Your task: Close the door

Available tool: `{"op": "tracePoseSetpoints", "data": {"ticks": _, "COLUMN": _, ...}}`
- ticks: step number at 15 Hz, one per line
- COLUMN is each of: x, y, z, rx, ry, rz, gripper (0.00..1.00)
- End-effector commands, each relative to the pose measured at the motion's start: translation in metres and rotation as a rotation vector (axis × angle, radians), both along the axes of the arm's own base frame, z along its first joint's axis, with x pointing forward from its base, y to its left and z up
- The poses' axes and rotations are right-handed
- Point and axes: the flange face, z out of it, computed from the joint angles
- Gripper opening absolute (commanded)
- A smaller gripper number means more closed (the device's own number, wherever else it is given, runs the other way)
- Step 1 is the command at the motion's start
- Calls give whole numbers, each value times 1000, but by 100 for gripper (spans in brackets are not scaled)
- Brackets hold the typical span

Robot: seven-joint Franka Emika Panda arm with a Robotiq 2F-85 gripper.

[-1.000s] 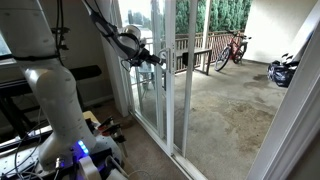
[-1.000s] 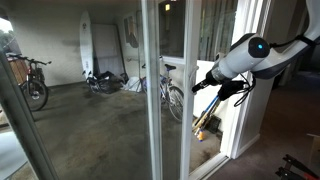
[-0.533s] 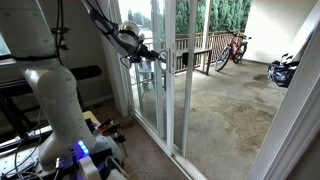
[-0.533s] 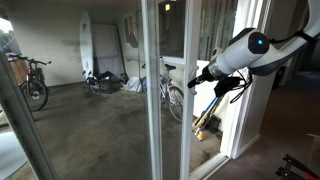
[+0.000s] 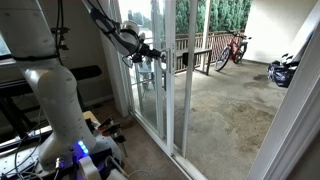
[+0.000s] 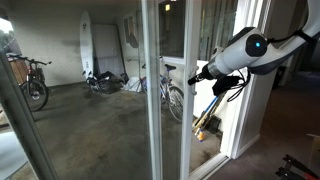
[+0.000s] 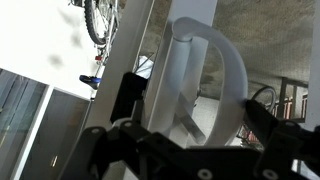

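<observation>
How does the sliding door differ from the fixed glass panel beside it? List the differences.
The door carries a white loop handle on its edge stile; the fixed panel shows no handle. The end effector sits at the door's handle, open, with the loop between its fingers in the wrist view; the fixed panel stands untouched. Both are tall glass panes in white frames.

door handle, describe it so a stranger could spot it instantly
Start at the tall white-framed sliding glass door opening onto the patio. On its edge stile, where the gripper is, sits a white loop-shaped handle; the neighbouring glass panels have none.
</observation>
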Motion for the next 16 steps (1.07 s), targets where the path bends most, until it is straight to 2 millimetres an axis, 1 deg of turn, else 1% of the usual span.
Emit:
{"op": "tracePoseSetpoints", "data": {"ticks": 1, "x": 0, "y": -17, "z": 1, "rx": -10, "ry": -33, "rz": -38, "gripper": 100}}
{"op": "tracePoseSetpoints", "data": {"ticks": 3, "x": 2, "y": -22, "z": 0, "rx": 13, "ry": -14, "rz": -37, "gripper": 100}}
{"op": "tracePoseSetpoints", "data": {"ticks": 5, "x": 3, "y": -33, "z": 1, "rx": 47, "ry": -2, "rz": -47, "gripper": 100}}
{"op": "tracePoseSetpoints", "data": {"ticks": 9, "x": 0, "y": -66, "z": 15, "rx": 148, "ry": 12, "rz": -60, "gripper": 100}}
{"op": "tracePoseSetpoints", "data": {"ticks": 11, "x": -3, "y": -79, "z": 21, "rx": 197, "ry": 17, "rz": -57, "gripper": 100}}
{"op": "tracePoseSetpoints", "data": {"ticks": 16, "x": -8, "y": -100, "z": 35, "rx": 266, "ry": 15, "rz": -46, "gripper": 100}}
